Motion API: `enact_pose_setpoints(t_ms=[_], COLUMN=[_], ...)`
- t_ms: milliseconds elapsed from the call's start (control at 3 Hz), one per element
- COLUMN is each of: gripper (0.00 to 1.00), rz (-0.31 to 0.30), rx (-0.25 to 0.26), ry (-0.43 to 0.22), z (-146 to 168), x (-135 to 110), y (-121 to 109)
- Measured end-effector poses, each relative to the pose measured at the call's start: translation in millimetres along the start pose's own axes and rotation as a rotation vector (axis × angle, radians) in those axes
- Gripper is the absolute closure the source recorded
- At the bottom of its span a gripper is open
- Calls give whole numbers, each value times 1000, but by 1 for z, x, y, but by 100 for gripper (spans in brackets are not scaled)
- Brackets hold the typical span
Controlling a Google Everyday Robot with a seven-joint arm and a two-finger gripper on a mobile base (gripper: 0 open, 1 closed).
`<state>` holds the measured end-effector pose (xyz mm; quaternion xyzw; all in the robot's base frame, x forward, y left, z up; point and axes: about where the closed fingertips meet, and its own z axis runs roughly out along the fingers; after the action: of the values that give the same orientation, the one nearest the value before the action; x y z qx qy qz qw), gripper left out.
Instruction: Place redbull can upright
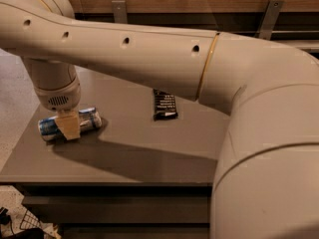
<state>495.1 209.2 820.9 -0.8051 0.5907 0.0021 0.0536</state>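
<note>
Silver and light blue, the redbull can (88,118) lies on its side near the left end of the desk (149,156), its long axis running roughly left to right and one end pointing toward the desk's left edge. The gripper (70,126) reaches straight down onto the can's middle, its beige lower part covering that section so that only the two ends of the can show on either side. Whether the jaws are clenched on the can or merely set around it cannot be told, since the far side of the can is hidden behind the gripper. Coming at the middle from above looks sensible: a hold there would balance the can and let the wrist turn it through a quarter turn to stand it on its base. The big cream arm (149,54) sweeps across from the right, passing above a dark snack bar (164,105) that lies well apart from the can toward the desk's centre. The can is not yet upright, so the task's main step, as I judge it, is still to come.
</note>
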Motion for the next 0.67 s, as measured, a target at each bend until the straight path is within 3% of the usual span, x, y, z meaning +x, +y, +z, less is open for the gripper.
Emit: enact_pose_setpoints(t_ms=[333,667], gripper=[100,100], rz=[5,36], rx=[-15,-17], ry=[-23,-100], z=[-3,-19], x=[8,21], y=[-3,-15])
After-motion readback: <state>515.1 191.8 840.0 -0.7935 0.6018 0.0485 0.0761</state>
